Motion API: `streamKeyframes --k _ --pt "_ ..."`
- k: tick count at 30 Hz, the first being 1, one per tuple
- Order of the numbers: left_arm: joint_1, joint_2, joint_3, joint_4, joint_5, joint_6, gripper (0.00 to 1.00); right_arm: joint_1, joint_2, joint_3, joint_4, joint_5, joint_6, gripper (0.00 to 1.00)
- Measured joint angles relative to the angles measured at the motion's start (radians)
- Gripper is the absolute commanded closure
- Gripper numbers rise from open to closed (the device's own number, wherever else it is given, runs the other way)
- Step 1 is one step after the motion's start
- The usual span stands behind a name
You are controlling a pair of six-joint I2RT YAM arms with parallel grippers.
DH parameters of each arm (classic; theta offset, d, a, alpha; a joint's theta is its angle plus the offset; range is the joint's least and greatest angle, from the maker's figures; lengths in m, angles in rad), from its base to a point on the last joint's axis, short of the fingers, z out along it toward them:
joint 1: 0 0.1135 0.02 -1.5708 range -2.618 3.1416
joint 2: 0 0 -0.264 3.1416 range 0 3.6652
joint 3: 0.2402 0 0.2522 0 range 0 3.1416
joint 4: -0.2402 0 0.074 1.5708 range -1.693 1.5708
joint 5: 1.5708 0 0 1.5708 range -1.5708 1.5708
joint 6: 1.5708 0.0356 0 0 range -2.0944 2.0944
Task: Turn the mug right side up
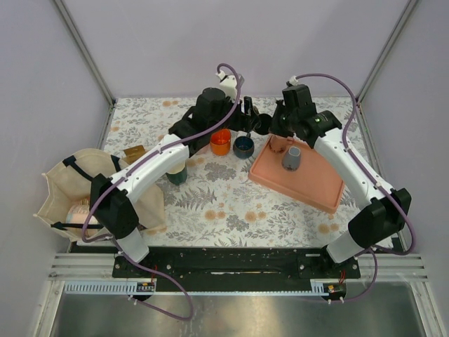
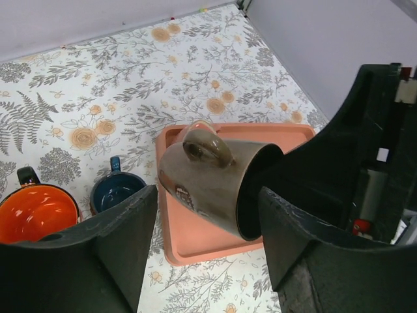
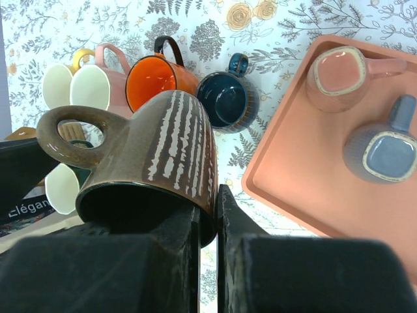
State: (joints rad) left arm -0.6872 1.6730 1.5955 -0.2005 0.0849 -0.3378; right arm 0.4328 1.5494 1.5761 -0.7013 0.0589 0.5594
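Brown glaze with pale streaks marks the mug (image 3: pixel 163 150), held off the tabletop (image 3: pixel 273 26) on its side, mouth turned toward the right tool (image 3: pixel 210 212). That tool is clamped on the mug's wall at the rim, one finger inside and one outside. The left tool (image 2: pixel 207 202) is spread wide, its fingers (image 2: pixel 124 235) flanking the mug — whether they touch it cannot be told. Beneath and beyond the right tool stand an orange mug (image 3: pixel 156 78) and a blue cup (image 3: pixel 225 98), close together. To that tool's right lies a tray (image 3: pixel 306 189) carrying a pink mug (image 3: pixel 335 72) and a grey mug (image 3: pixel 384 153) — both bottom up.
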Motion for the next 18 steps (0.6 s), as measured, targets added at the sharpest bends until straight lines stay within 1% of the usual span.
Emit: streamKeyframes --k 5,9,11,13,15,16,18 --pt "0.0 0.032 0.016 -0.009 -0.032 -0.003 0.44 0.017 0.032 0.036 0.003 0.011 0.0 1.0" --pt "-0.001 0.048 0.028 -0.035 -0.092 -0.003 0.47 0.02 0.041 0.038 0.014 0.008 0.006 1.0" --pt "-0.005 0.05 0.034 -0.042 -0.117 -0.003 0.53 0.02 0.047 0.038 0.031 -0.005 0.006 1.0" --pt "-0.006 0.051 0.04 -0.05 -0.133 -0.003 0.67 0.02 0.051 0.038 0.061 -0.039 0.004 1.0" --pt "-0.006 0.052 0.048 -0.055 -0.148 0.008 0.83 0.022 0.055 0.038 0.087 -0.064 -0.005 1.0" --pt "-0.006 0.055 0.054 -0.059 -0.164 0.019 0.88 0.023 0.058 0.038 0.1 -0.074 -0.011 1.0" --pt "-0.007 0.064 0.061 -0.063 -0.188 0.039 0.99 0.027 0.063 0.038 0.118 -0.079 -0.027 0.95"
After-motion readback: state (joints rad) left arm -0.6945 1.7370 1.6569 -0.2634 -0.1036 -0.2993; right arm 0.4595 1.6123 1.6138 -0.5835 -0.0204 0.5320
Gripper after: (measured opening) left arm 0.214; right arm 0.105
